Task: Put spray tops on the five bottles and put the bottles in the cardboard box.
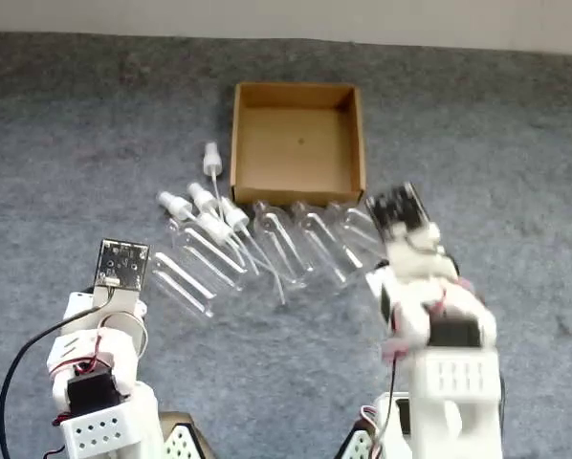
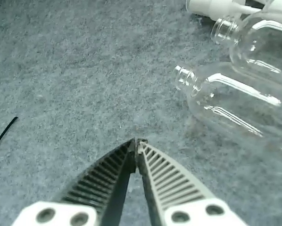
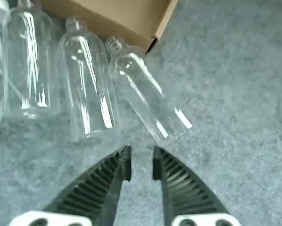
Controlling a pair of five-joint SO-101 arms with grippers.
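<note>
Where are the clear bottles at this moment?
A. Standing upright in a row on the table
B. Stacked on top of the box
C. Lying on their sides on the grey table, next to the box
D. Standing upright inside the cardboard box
C: the high view shows the clear bottles lying on their sides on the grey table, just outside the cardboard box.

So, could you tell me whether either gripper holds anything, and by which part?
Nothing is held: the black-fingered left gripper is shut empty, the right gripper open.

Clear bottles [image 1: 284, 247], white spray tops [image 1: 212, 160], brown cardboard box [image 1: 296, 92] — mottled grey table [image 1: 76, 143].
</note>
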